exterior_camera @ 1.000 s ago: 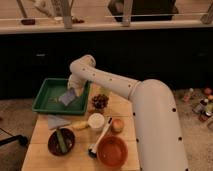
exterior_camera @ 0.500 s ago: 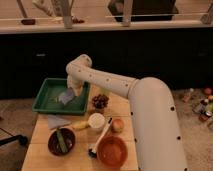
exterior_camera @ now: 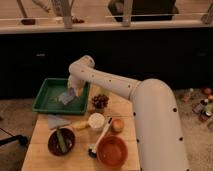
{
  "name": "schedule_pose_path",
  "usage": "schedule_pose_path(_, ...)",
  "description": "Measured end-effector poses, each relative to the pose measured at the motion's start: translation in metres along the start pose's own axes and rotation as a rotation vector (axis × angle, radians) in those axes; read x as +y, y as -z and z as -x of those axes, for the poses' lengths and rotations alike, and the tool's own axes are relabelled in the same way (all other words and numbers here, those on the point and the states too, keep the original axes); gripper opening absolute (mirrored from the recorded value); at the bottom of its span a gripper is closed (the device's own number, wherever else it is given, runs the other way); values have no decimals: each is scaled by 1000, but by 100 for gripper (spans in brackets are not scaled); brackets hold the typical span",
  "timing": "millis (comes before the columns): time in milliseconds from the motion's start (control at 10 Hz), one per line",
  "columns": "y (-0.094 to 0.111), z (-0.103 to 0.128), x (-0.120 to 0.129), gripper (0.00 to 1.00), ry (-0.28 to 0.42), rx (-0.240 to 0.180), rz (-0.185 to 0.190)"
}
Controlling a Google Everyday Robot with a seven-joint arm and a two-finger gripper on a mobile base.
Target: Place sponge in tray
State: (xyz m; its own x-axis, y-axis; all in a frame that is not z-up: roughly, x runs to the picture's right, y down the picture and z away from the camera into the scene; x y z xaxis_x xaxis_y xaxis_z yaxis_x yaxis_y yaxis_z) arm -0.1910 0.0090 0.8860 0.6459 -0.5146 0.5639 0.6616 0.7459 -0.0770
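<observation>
Sponge [exterior_camera: 66, 96] low inside the tray [exterior_camera: 46, 95], toward its right side, right at the gripper [exterior_camera: 75, 90], grip impossible to tell, presumably kept low for a gentle release.

The gripper [exterior_camera: 75, 92] hangs over the tray's [exterior_camera: 49, 92] right side. The tray's left half holds a small yellowish item, and grapes [exterior_camera: 100, 100] sit just beyond its right rim.

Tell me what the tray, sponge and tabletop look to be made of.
Tray: likely plastic, going by its even green colour, smooth surface and moulded sloping rim.
Sponge: probably foam, a matte grey-blue, soft-looking block. It sits just below the hand, which hangs over the tray's right half.
Tabletop: pale tan and matte. It looks like wood, though it could be laminate.
</observation>
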Motion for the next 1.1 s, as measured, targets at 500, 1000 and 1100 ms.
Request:
schedule_pose_path(500, -1, -4, -1, 0, 81, -42, -31)
schedule_pose_path(1000, 1, -7, -8, 29, 123, -104, -59)
schedule_pose_path(1100, 1, -9, -9, 37, 123, -115, -65)
